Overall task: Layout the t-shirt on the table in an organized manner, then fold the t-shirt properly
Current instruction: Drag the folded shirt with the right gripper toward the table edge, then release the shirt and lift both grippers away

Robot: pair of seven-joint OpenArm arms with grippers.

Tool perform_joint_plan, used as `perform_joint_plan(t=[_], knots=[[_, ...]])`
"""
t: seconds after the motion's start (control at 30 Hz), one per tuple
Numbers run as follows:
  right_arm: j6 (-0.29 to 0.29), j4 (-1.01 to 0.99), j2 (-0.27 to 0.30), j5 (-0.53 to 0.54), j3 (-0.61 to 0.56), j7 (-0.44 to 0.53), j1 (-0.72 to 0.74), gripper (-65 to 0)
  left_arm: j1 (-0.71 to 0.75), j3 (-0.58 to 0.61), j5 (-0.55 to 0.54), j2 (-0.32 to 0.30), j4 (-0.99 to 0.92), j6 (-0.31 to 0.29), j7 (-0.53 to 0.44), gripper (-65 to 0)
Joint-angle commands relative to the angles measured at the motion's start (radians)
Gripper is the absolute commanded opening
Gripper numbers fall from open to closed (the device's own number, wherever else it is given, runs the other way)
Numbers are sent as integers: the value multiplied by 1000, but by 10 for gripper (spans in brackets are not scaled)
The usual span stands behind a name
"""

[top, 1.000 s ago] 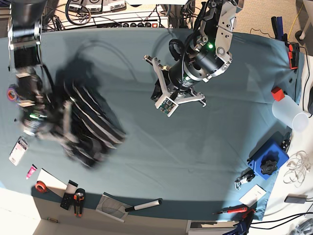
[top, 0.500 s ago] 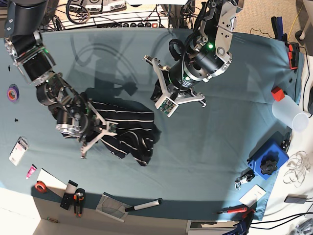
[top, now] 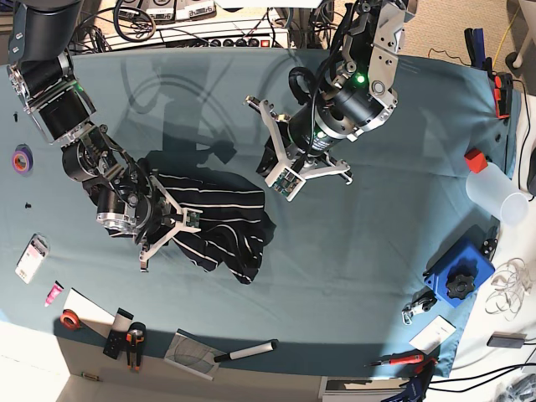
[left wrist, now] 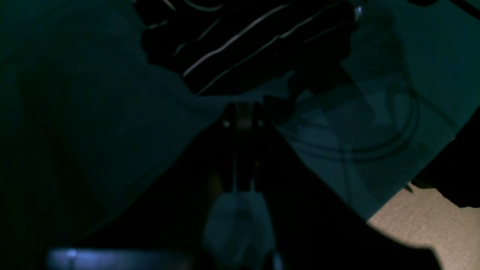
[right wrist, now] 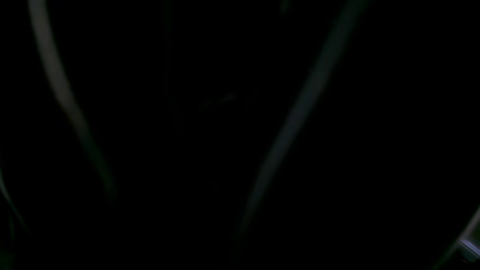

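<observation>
The t-shirt (top: 224,219), dark with thin white stripes, lies in a crumpled heap on the teal table (top: 352,251), left of centre. My right gripper (top: 177,228) sits low at the shirt's left edge, on or in the fabric. Its fingers are hidden, and the right wrist view holds only dark striped t-shirt (right wrist: 292,112) cloth pressed close. My left gripper (top: 283,174) hangs above the table, up and to the right of the shirt. Its dark fingers (left wrist: 243,112) are shut on nothing, with the t-shirt (left wrist: 243,41) just beyond them.
Along the front edge lie a red tape roll (top: 70,319), pliers (top: 134,343) and a white-handled tool (top: 243,352). A blue box (top: 456,280) and a clear bottle (top: 494,194) stand at the right. A purple tape roll (top: 23,158) is at the far left.
A second ago the right arm was swinging the blurred shirt at the far left. The shirt has since come down rightward and settled on the table. The left arm has stayed put.
</observation>
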Motion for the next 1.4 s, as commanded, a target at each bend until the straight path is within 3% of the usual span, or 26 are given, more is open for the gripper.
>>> perform_joint_plan(t=[0.0,0.1,0.27,0.37,0.53,0.63,0.73,0.8,0.87,1.0,1.03,1.1,1.23,1.37], knots=[[-11,12,8,6,8,19,28,-465,-8,3,-8,8,15,-4,-23,-650],[-95,13,8,0,8,19,29,-430,-8,3,-8,8,15,-4,-23,-650],[-320,13,8,-50,8,13,63,-430,-8,3,-8,8,14,-4,-23,-650],[-430,13,3,-49,8,-48,106,-430,-8,3,-8,8,14,-4,-23,-650],[-447,13,-27,-37,8,-119,182,-426,-8,3,-24,8,14,-4,-23,-650],[-445,12,-56,32,8,-132,200,-424,-8,3,-37,8,14,-5,-23,-650],[-417,12,-90,74,8,-137,192,-371,-8,3,-38,8,14,-5,-23,-650],[-448,12,-112,51,8,-141,184,-370,-7,3,-38,8,14,-5,-23,-650],[-527,12,-130,-11,8,-148,177,-370,-5,3,-38,8,14,-4,-23,-650],[-797,12,-156,-87,12,-212,175,-371,-2,3,-38,8,14,-5,-28,-650],[-840,12,-156,-83,21,-218,174,-371,-2,3,-37,8,14,-5,-38,-650],[-842,12,-158,-54,45,-239,173,-422,-3,3,-37,8,12,-5,-71,-650],[-842,11,-159,52,148,-199,137,-650,-18,3,-25,8,-30,-33,-165,-650],[-832,9,-164,220,306,-142,58,-650,-92,2,20,8,-161,-72,-167,-650]])
